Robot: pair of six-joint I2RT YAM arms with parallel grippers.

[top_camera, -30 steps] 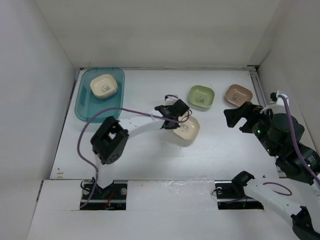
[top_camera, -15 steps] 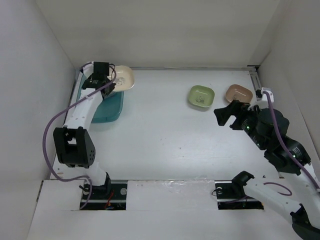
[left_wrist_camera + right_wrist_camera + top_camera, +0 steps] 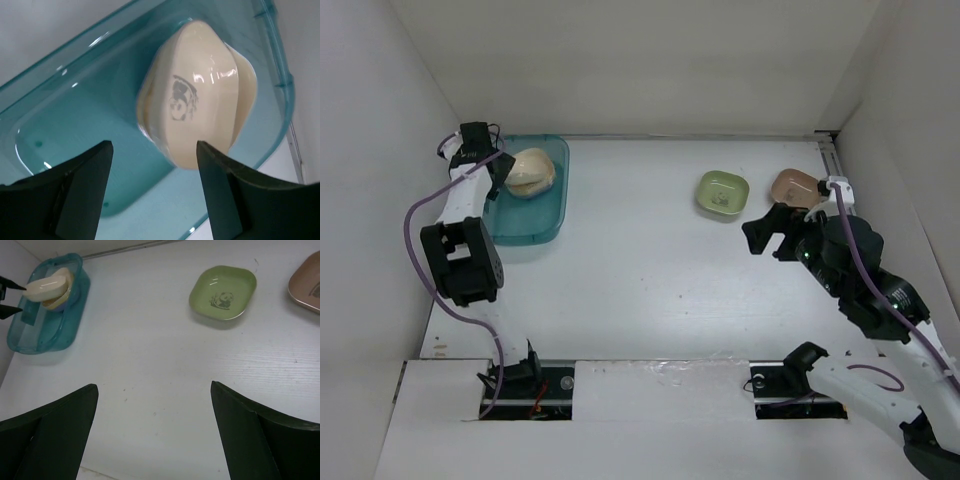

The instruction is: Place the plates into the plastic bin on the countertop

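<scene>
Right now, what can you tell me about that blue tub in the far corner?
The tub is see-through teal plastic, rectangular with rounded corners and a rim. It sits flat on the white countertop, far left, close to the wall. Two cream plates are inside at its far end, the upper one tilted.

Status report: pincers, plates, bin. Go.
Left pincer open over plastic bin; beige plate tilted on second plate inside. Right pincer open, empty, above countertop. Green plate, brown plate outside bin. Nothing blocking.
</scene>
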